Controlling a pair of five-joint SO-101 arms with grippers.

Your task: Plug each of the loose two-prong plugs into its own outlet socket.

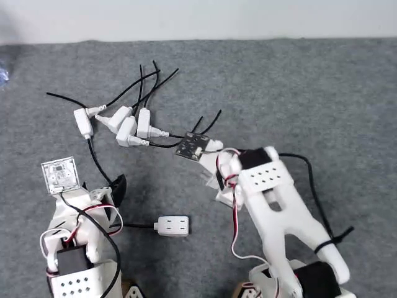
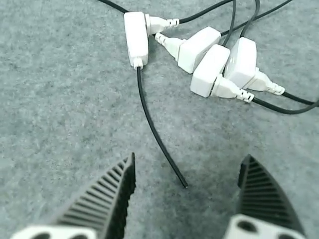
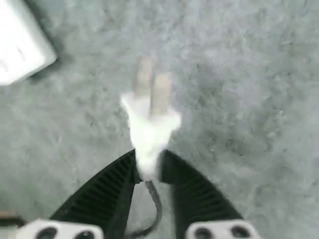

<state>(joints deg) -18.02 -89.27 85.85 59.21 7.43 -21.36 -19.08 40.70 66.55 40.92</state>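
Note:
My right gripper (image 3: 148, 169) is shut on a white two-prong plug (image 3: 149, 119), prongs pointing away over the grey carpet; the corner of a white block (image 3: 20, 45) lies off to one side. In the high view this gripper (image 1: 212, 177) hovers up and right of the white outlet strip (image 1: 172, 226). My left gripper (image 2: 187, 196) stands open above the carpet, just short of a loose black cord end (image 2: 183, 185). Beyond it lie a slim white outlet block and three white outlet blocks bunched together, with plugs in them. In the high view the left gripper (image 1: 116, 186) sits left of the strip.
A small black circuit board (image 1: 192, 147) is mounted on the right arm's wrist. A white square circuit board is mounted on the left arm's wrist. Black cords (image 1: 146, 84) fan out behind the outlet cluster (image 1: 127, 124). Open carpet spreads to the right.

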